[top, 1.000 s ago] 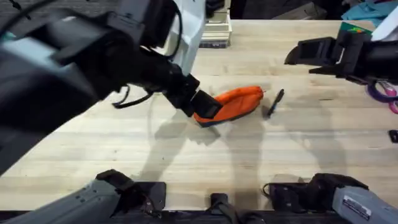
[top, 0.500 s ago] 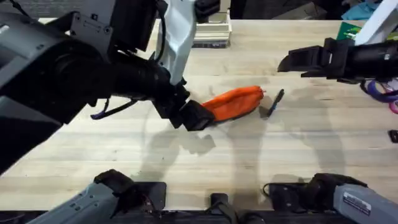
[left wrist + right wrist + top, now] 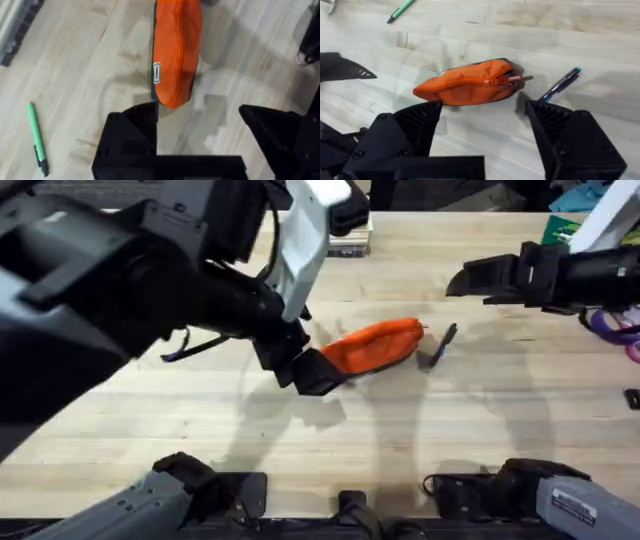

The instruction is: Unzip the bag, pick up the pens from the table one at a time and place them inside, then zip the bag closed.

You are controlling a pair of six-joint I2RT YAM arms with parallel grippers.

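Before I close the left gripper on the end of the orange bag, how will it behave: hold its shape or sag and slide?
The bag looks like soft, rounded fabric, so it will probably sag from a one-end grip. It lies loose on the smooth table, so a nudge likely slides it. The left gripper is open at its end.

1. Looks like a robotics lab or workshop.
2. Wide pale plank bench (image 3: 200,440) as the work surface, bare wood with visible grain.
3. Two dark robot arm bases bolted at the near bench edge, cables trailing.
4. Stack of books or papers (image 3: 347,235) at the far edge.
5. Coloured clutter (image 3: 600,210) and purple cable loops (image 3: 618,328) at the far right.
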